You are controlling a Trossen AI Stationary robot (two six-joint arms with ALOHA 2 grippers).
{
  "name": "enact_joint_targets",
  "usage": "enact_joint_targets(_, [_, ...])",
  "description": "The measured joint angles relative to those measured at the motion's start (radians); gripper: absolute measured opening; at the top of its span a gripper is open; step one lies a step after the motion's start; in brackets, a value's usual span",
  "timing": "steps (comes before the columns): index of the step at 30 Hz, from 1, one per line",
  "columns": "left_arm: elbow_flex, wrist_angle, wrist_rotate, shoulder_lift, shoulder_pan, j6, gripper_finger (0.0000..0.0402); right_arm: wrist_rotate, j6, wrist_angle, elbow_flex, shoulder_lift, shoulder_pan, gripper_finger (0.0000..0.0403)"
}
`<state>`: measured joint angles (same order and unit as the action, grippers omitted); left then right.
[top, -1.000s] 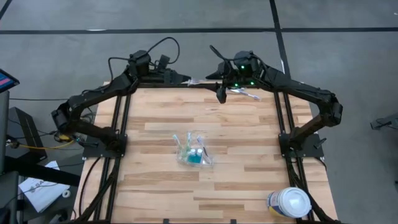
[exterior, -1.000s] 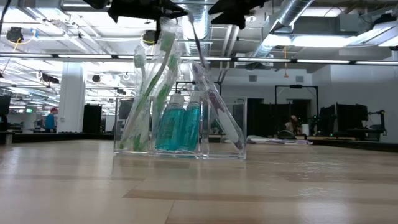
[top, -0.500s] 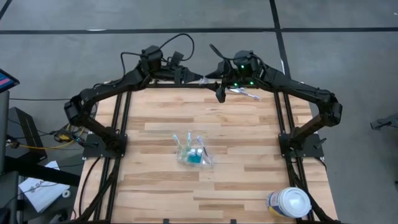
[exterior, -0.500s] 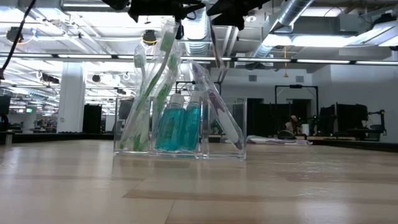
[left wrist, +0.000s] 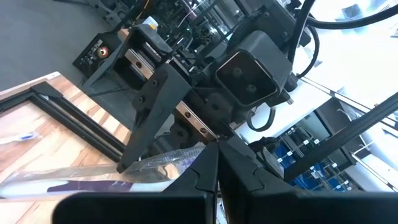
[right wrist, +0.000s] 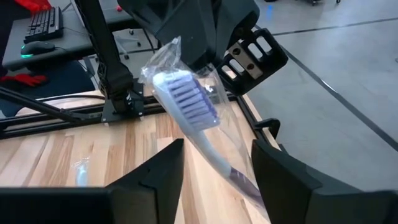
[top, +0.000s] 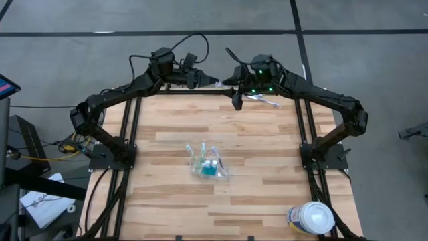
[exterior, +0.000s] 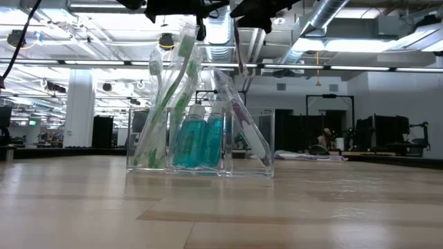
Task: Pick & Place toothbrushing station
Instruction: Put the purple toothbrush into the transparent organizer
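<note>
- Two arms meet over the table's (top: 267, 154) far edge, well apart from the station (top: 209, 163).
- Left gripper (top: 208, 83) points toward the right arm. In its wrist view its fingers (left wrist: 202, 171) are clenched together on the clear wrapper of a toothbrush (left wrist: 118, 179).
- Right gripper (top: 231, 82) faces the left one, almost touching it. In its own wrist view its fingers (right wrist: 155, 177) are spread wide, one on each side of the toothbrush (right wrist: 193, 109); they are released and do not press on it.
- That view shows the brush head with purple-blue bristles inside the wrapper. The wrapper's top end is pinched in the left gripper (right wrist: 186, 43), and the handle runs down between the right fingers.
- Station: it stands upright near the middle of the table, untouched by either arm. From table height the clear holder (exterior: 201, 149) carries several wrapped brushes leaning in it and two teal bottles (exterior: 199, 142) side by side in the middle.
- One more wrapped brush (top: 265, 101) lies flat on the boards near the far edge, beneath the right arm.
- Tub (top: 313, 217), white-lidded, sits at the near right corner, well apart from everything else.
</note>
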<state>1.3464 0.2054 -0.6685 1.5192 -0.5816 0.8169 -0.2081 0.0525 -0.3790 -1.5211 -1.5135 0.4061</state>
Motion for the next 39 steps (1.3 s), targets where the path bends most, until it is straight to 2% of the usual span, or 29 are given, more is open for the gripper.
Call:
enact_joint_targets(5, [0.000,0.006,0.001,0.000,0.000,0.000,0.0000,0.000,0.000,0.001,0.000,0.000,0.000,0.0132])
enact_joint_targets(12, [0.000,0.019,0.013,0.000,-0.003,-0.005,0.0000,-0.006,0.008,0.027,0.000,0.001,-0.001,0.0015])
enact_joint_targets(16, [0.000,0.023,0.010,0.000,-0.009,-0.016,0.0000,-0.010,0.008,0.027,0.000,0.002,-0.001,0.0011])
enact_joint_targets(20, [0.000,0.029,0.012,0.000,-0.015,-0.105,0.0009,-0.007,0.008,0.026,0.000,0.002,0.000,0.0006])
enact_joint_targets(24, [-0.001,0.037,-0.001,-0.007,-0.057,-0.240,0.0050,0.001,0.000,0.004,0.000,0.002,0.003,0.0004])
enact_joint_targets(32, [-0.001,0.036,-0.081,-0.011,-0.203,-0.304,0.0154,0.000,-0.052,-0.034,0.001,0.013,0.022,0.0001])
enact_joint_targets(35, [-0.001,0.035,-0.118,-0.022,-0.264,-0.358,0.0168,0.001,-0.099,-0.055,0.002,0.046,0.023,0.0001])
enact_joint_targets(39, [-0.001,0.012,-0.119,-0.034,-0.330,-0.465,0.0163,0.008,-0.187,-0.085,0.001,0.108,0.003,0.0001])
